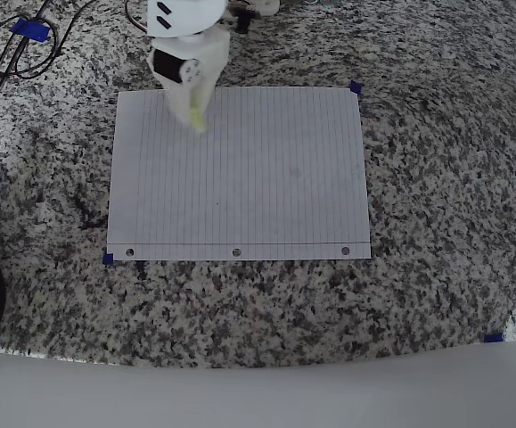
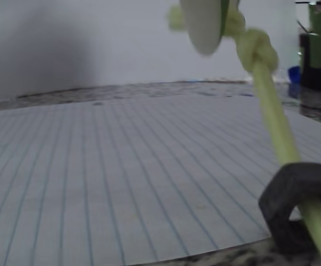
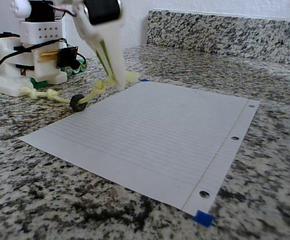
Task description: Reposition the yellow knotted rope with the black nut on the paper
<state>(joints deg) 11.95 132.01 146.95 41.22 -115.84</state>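
While the gripper (image 3: 118,80) pinches the yellow knotted rope (image 3: 97,90) at the fixed view's upper left, the black nut (image 3: 76,102) sits off the paper (image 3: 155,130); dragging it inward seems next.

A speckled black, white and grey granite countertop (image 3: 265,150) fills the scene; a matching granite backsplash (image 3: 225,31) rises along its far edge, below a plain white wall (image 3: 235,6); small blue tape pieces (image 3: 203,218) dot the counter; lighting is soft and even
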